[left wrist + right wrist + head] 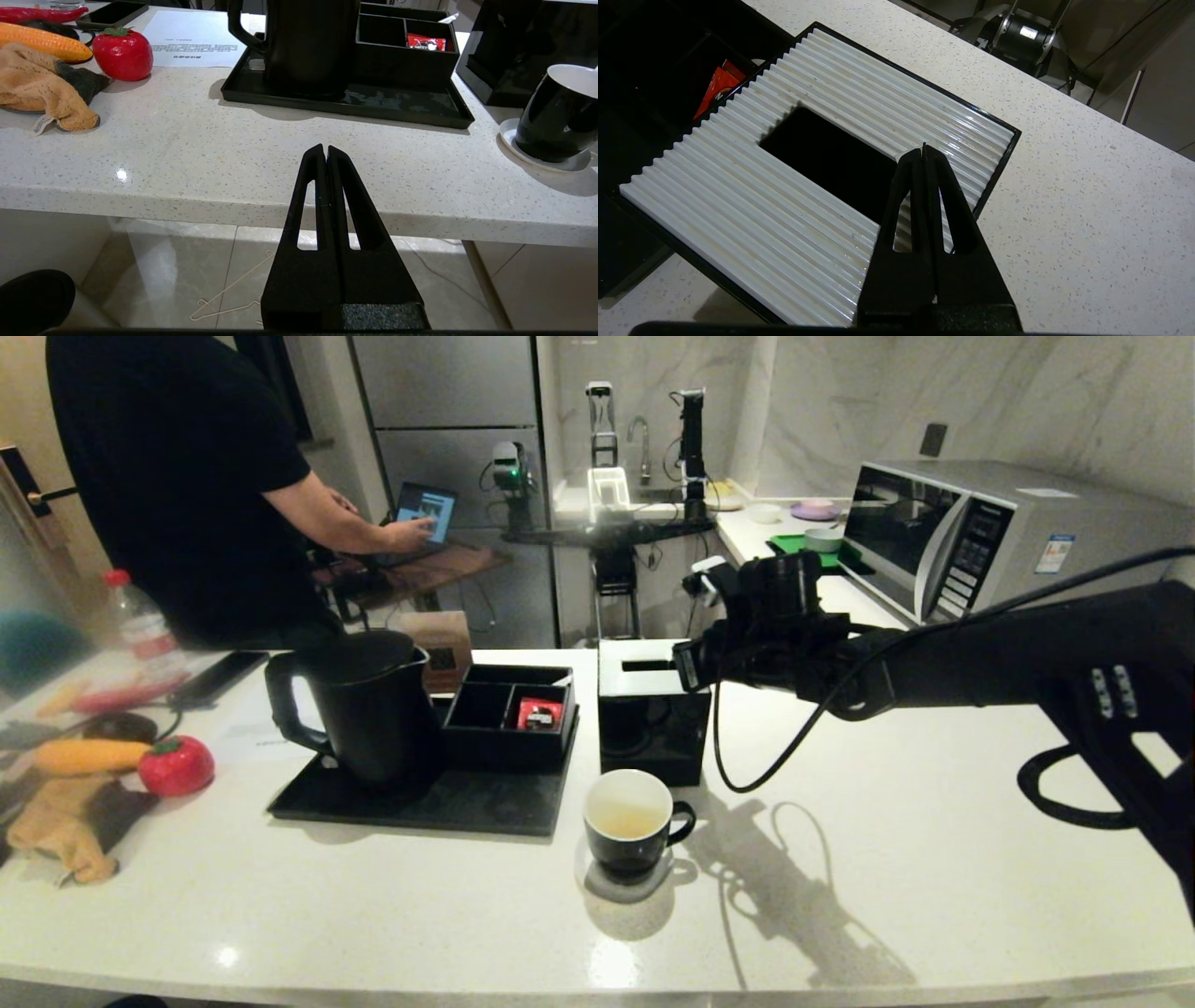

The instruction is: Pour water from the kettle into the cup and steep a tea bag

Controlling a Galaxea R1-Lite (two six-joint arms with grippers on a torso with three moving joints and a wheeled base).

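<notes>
The cup [628,821] stands at centre frame on a white saucer [624,887] on the bench [840,896], holding a shallow pale yellowish liquid [624,819]. To its left, the kettle [359,705] sits on a black tray [420,798] beside a compartment box [509,714] holding a red packet [540,713]. The right gripper [923,151] hovers over the tissue box [652,709], fingers clenched empty. The left gripper [325,151], fingers clenched, hangs below the bench edge.

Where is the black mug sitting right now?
In the head view the cup stands on a small white coaster near the counter's middle, just in front of the black tissue box and right of the black tray holding the kettle.
</notes>
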